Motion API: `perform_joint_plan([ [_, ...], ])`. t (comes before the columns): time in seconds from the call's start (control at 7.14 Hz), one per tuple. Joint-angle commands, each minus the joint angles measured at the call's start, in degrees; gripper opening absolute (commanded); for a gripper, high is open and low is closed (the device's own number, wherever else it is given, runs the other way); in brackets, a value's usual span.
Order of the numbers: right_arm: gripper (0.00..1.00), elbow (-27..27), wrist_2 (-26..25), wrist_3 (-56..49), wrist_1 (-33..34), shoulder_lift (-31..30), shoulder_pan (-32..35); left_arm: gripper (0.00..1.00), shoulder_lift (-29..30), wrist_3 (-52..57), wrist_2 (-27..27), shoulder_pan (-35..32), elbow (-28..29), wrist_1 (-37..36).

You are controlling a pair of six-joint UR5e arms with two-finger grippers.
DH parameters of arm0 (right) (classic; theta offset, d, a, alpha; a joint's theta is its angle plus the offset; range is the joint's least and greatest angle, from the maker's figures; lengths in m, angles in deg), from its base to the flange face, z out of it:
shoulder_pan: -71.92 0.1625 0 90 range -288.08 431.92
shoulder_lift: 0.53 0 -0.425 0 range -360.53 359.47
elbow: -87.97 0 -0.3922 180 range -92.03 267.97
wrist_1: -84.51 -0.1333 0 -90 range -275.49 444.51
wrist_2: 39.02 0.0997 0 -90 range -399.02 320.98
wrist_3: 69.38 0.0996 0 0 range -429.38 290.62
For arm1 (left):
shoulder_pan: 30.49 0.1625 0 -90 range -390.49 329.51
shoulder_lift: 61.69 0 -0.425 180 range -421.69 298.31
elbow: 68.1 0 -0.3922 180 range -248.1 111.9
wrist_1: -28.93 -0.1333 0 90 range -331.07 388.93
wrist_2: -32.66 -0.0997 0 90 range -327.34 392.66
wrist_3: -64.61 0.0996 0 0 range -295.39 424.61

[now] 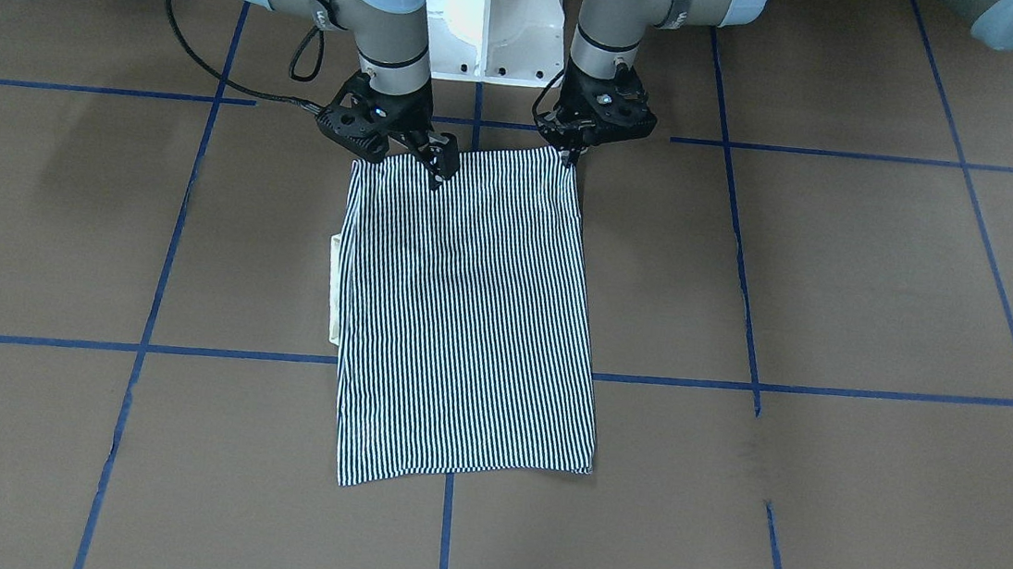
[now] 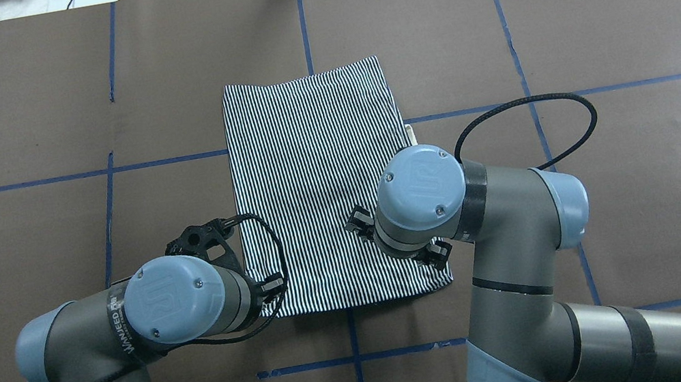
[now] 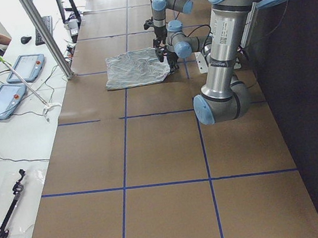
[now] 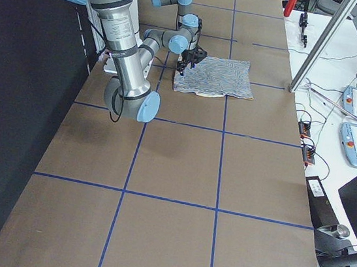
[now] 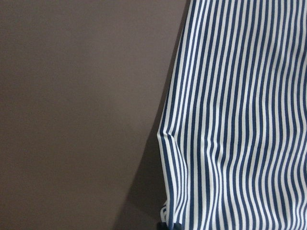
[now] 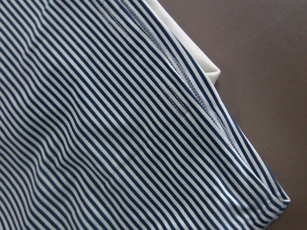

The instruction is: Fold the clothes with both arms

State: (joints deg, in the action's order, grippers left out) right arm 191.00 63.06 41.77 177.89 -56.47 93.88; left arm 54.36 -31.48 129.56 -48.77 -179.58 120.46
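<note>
A navy-and-white striped polo shirt (image 1: 466, 318) lies folded into a long rectangle on the brown paper-covered table (image 1: 841, 289). It sits in the middle, just in front of the white pedestal base (image 1: 491, 13), and its long sides run from the near edge towards the far side. It crosses one of the blue tape lines (image 1: 831, 388) that grid the table. A strip of cream collar (image 1: 334, 287) pokes out from under the shirt's right edge, about halfway along.

Both grey tubular arms with light-blue joint caps reach down towards the shirt's near edge. The left arm (image 2: 96, 342) brings the black two-finger left claw (image 1: 572, 153) onto the near left corner. Its fingers are pressed together on the fabric there. In the left wrist view the cloth bunches into small wrinkles at that corner and casts a shadow on the table.

The right arm (image 2: 512, 224) holds the black right claw (image 1: 439, 165) above the near edge, somewhat in from the right corner. Its fingers are wide open and not yet pinching the hem. The right wrist view shows the striped cloth rippling, with a stitched fold edge and the collar beyond it.
</note>
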Motion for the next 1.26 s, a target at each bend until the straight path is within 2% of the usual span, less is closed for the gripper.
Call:
perform_joint_plan([
  [0.0,1.00,-4.22,-2.40,8.97,-0.12,-0.04,-2.61,0.00,-0.11,0.03,0.13,-0.17,-1.29,-0.13],
  [0.98,1.00,-4.51,-2.77,10.84,0.32,-0.31,-4.29,0.00,-0.11,0.03,0.13,-0.44,-1.29,-0.13],
  [1.12,0.90,-4.60,-2.85,10.84,0.58,-0.13,-4.29,0.00,-0.03,0.03,0.13,-0.44,-1.29,-0.13],
])
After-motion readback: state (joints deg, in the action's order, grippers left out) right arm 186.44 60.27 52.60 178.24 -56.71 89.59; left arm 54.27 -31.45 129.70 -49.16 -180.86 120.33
